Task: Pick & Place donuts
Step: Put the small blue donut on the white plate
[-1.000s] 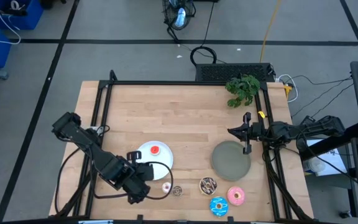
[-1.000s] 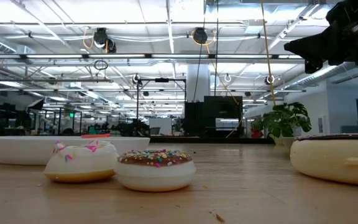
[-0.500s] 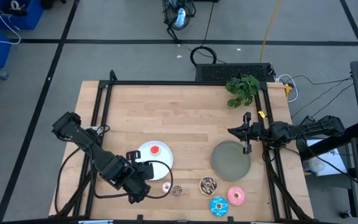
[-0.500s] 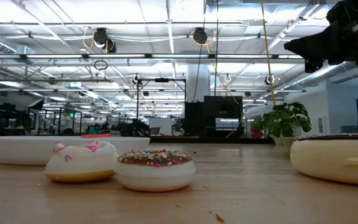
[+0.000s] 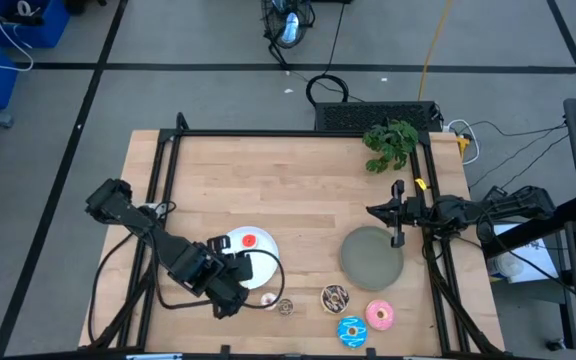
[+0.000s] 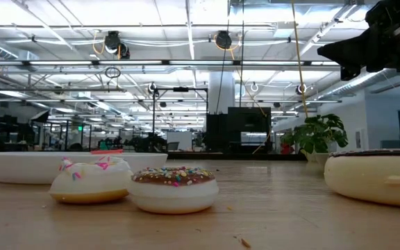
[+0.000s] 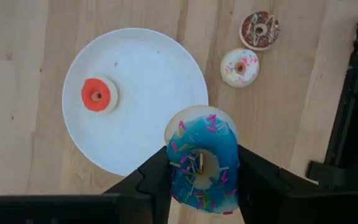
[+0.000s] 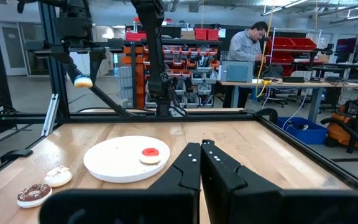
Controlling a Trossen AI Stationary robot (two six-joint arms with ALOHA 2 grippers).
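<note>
High view gives me the wooden table first, and I place everything from the white plate near its front edge. Beyond the plate toward the right arm lies the grey plate, with the right gripper parked over its far rim; my right wrist view shows its two fingers pressed together with nothing between them. My left gripper hangs over the white plate's near rim, its fingers partly apart and clamped on the blue sprinkled donut, which is lifted off the table. Past the grey plate's front edge, on the side away from the white plate, lies a pink donut. A tiny red donut sits on the white plate. Just off its rim lie a tiny white donut and a tiny chocolate one.
</note>
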